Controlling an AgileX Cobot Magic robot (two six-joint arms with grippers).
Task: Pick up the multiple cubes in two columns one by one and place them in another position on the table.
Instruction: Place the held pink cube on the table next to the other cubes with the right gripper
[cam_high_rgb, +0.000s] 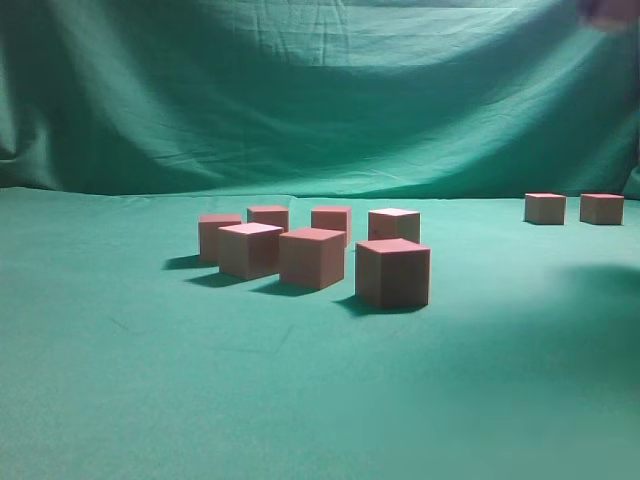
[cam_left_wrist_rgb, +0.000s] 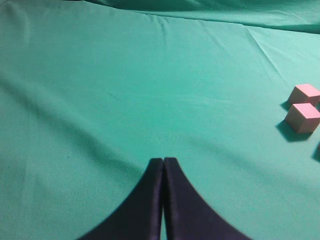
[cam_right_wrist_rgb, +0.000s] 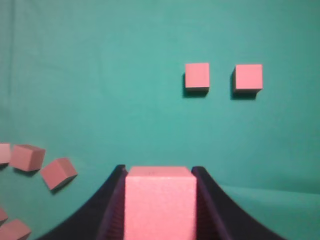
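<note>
My left gripper (cam_left_wrist_rgb: 163, 162) ends in two dark, nearly black fingers, smooth and matte, each flaring in a broad curve toward its base; my right gripper (cam_right_wrist_rgb: 160, 175) has the same dark curved fingers (cam_right_wrist_rgb: 210, 192); no screws, cables or markings show.

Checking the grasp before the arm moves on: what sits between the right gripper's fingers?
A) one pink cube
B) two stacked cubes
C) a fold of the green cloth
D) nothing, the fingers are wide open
A: in the right wrist view the right gripper has its dark fingers closed on either side of a single pink cube.
</note>
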